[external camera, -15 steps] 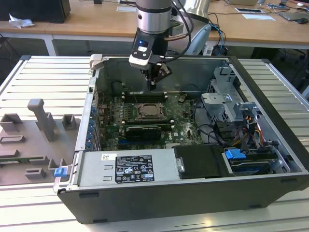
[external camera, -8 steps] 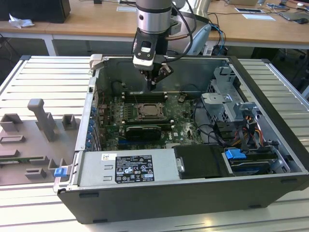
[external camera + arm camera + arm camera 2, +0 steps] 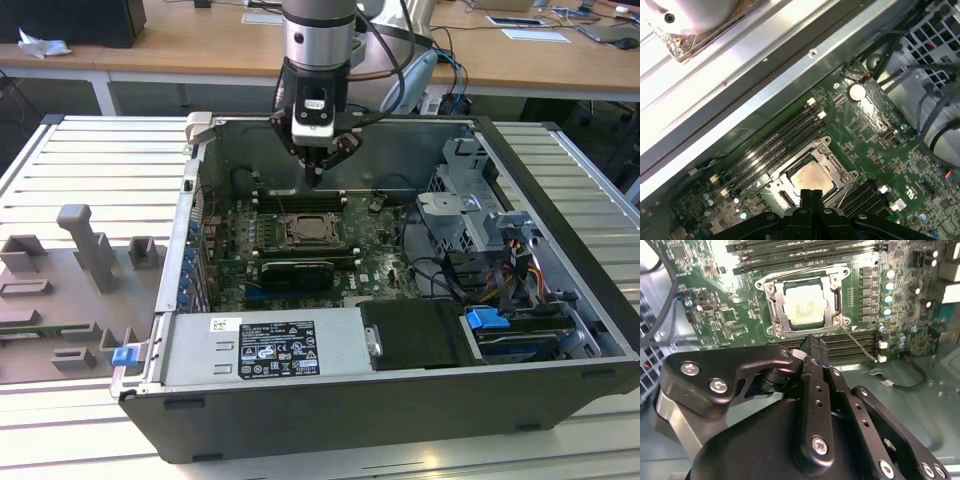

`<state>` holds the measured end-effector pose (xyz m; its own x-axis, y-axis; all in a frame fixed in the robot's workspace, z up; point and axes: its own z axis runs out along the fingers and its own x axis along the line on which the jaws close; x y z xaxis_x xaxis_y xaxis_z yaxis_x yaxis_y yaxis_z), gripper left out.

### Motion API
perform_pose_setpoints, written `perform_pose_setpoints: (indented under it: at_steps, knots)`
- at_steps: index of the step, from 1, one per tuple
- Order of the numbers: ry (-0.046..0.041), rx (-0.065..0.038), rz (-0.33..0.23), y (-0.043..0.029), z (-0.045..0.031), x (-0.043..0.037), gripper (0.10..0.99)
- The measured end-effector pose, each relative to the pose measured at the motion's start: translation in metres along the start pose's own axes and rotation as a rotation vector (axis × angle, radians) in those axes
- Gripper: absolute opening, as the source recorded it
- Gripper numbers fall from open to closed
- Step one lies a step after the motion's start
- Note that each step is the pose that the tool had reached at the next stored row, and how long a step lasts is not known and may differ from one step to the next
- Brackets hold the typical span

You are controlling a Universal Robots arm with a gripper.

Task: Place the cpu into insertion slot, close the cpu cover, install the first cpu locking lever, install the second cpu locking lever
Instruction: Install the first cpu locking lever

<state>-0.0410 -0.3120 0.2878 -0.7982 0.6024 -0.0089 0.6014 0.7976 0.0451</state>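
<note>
The cpu [image 3: 805,305] lies flat in the insertion slot [image 3: 771,290] on the green board, its pale metal face showing. The silver cpu cover [image 3: 836,300] lies down around it, framing the chip through its window. A thin wire lever [image 3: 860,345] slants away from the socket's corner over the memory slots. My gripper [image 3: 812,342] hangs above the board just beside the socket, its fingers pressed together with nothing between them. In the exterior view the gripper [image 3: 314,180] points down over the far edge of the socket and the cpu [image 3: 303,230]. The first wrist view shows the gripper [image 3: 811,194] at the edge of the cpu [image 3: 812,175].
Long black memory slots [image 3: 805,250] flank the socket on both sides. The open computer case [image 3: 330,420] walls surround the board. A drive cage and cables [image 3: 480,240] fill the exterior view's right. Grey fixtures [image 3: 90,250] stand on the table at the exterior view's left.
</note>
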Motion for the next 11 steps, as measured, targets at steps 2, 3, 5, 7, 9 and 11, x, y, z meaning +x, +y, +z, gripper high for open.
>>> perform_pose_setpoints:
  at_steps: [2,3,5,7,9,11]
  knots:
    - [0.0026,-0.001,-0.058,0.0,0.0,0.0,0.106]
    - [0.004,-0.001,-0.088,0.0,0.0,0.0,0.106]
    - [0.0059,-0.001,-0.13,0.0,0.0001,0.0,0.106]
    - [0.0088,-0.002,-0.195,0.0,0.0003,0.0,0.106]
    - [0.0112,-0.002,-0.248,0.0,0.0004,0.0,0.106]
    - [0.0136,-0.003,-0.301,0.0,0.0004,0.0,0.106]
